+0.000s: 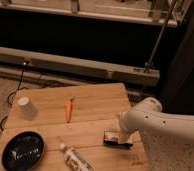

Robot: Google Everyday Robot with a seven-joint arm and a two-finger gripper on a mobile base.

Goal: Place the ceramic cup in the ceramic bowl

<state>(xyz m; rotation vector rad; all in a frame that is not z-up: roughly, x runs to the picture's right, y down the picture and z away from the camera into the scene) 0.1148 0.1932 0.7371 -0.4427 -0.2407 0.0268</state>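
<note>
The ceramic cup (26,107), small, white and handleless, stands upside down near the left edge of the wooden table (97,97). The ceramic bowl (23,150), shallow and glossy black, sits at the front left corner, below the cup. My white arm (157,120) reaches in from the right. Its gripper (123,136) hangs low over the table's front right part, far from both cup and bowl. It is beside a small black box (112,137), and nothing shows in its hold.
An orange carrot (68,109) lies in the middle of the table. A white bottle with a patterned label (76,158) lies on its side near the front edge. Cables (20,80) trail on the floor at the back left. A long metal rail (75,62) runs behind the table.
</note>
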